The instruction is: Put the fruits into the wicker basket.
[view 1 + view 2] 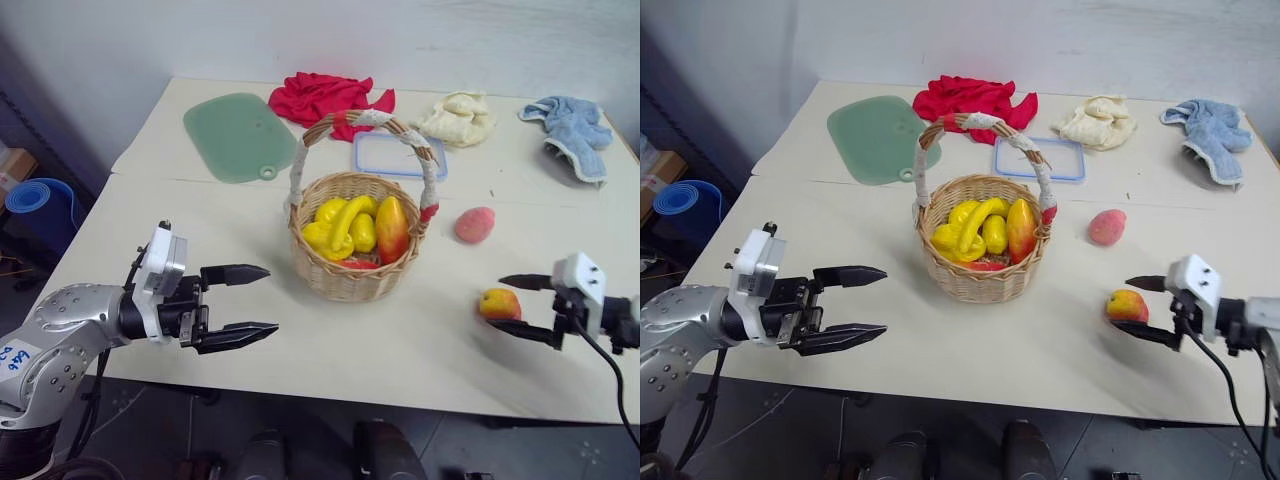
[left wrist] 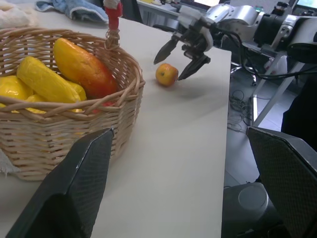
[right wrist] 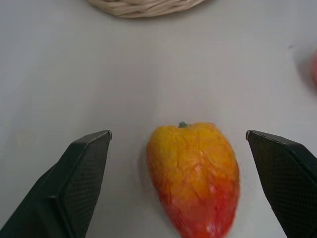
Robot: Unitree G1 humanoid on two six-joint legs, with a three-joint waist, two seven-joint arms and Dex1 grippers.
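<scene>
The wicker basket (image 1: 350, 268) stands mid-table, holding yellow peppers and a red-yellow mango (image 1: 392, 228). A pinkish-red fruit (image 1: 474, 225) lies on the table to its right. Nearer the front edge lies an orange-yellow fruit (image 1: 499, 303) with a red blush. My right gripper (image 1: 520, 305) is open, its two fingers on either side of that fruit without closing on it; the right wrist view has the fruit (image 3: 194, 176) between the fingers. My left gripper (image 1: 248, 303) is open and empty, pointing at the basket from its left.
At the back of the table lie a green cutting board (image 1: 238, 136), a red cloth (image 1: 325, 97), a clear lid (image 1: 398, 154), a cream cloth (image 1: 458, 117) and a blue towel (image 1: 574, 132). A blue roll (image 1: 40, 203) sits on the floor at left.
</scene>
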